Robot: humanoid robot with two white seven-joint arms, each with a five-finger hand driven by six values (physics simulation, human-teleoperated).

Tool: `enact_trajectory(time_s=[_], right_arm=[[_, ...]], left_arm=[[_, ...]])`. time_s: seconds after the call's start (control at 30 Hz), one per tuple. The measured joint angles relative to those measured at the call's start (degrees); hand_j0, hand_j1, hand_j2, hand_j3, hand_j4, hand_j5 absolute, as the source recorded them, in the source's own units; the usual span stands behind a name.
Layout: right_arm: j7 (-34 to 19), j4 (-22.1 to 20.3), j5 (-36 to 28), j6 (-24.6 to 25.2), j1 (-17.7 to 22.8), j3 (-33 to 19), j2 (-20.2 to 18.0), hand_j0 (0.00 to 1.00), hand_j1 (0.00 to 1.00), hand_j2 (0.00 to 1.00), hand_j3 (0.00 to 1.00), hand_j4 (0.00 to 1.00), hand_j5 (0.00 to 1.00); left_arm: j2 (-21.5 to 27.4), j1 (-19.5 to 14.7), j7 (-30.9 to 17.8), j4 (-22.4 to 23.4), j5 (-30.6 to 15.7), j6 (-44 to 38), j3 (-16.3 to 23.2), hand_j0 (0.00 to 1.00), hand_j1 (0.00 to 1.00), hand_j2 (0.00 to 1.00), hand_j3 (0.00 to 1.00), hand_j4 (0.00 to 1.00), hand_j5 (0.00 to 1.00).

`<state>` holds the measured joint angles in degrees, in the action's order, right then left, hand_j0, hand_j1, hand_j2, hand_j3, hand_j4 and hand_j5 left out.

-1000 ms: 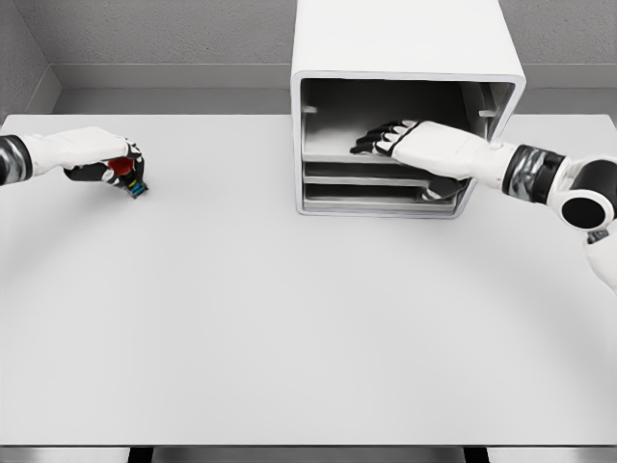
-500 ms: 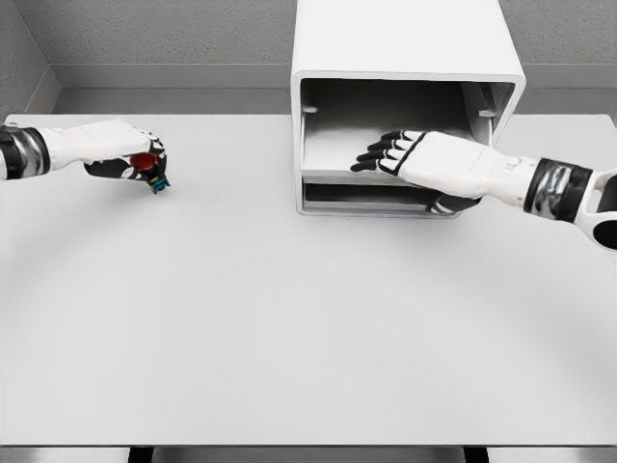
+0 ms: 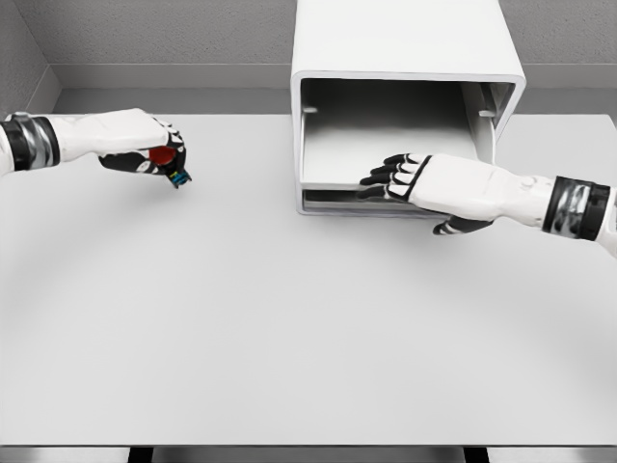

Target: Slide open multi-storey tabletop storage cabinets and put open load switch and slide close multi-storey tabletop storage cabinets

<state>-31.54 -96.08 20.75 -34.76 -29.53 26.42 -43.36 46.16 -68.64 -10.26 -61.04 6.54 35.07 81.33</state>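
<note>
The open load switch (image 3: 170, 162), with a red knob on a small black and blue body, is held just above the table at the far left, my left hand (image 3: 152, 154) shut on it. The white multi-storey cabinet (image 3: 405, 39) stands at the back centre. Its upper drawer tray (image 3: 337, 154) is slid partway out. My right hand (image 3: 413, 191) grips the tray's front edge at its right part, fingers (image 3: 384, 177) flat on top and thumb underneath. A lower tray shows only as a thin strip below.
The white table (image 3: 289, 318) stretches wide in front of the cabinet. A grey wall runs behind it, and the table's front edge lies along the bottom of the head view.
My right hand has drawn back toward me and the upper tray has slid outward with it. My left hand has carried the load switch rightward, toward the cabinet.
</note>
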Motion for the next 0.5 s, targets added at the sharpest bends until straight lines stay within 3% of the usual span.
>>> enact_trajectory(time_s=[0.3,0.5], right_arm=[[-0.6,0.0,-8.5,-0.4,-0.2,-2.6,-1.7,1.0,1.0,1.0,1.0,1.0,1.0],[-2.0,0.1,-5.9,0.7,0.0,-2.6,-2.7,1.0,1.0,1.0,1.0,1.0,1.0]], left_arm=[[1.4,-1.1,0.1,-6.1,0.0,0.0,0.0,0.38,0.38,0.38,0.38,0.38,0.38],[2.2,-1.8,0.1,-9.8,0.1,0.0,0.0,0.37,0.37,0.37,0.37,0.37,0.37]])
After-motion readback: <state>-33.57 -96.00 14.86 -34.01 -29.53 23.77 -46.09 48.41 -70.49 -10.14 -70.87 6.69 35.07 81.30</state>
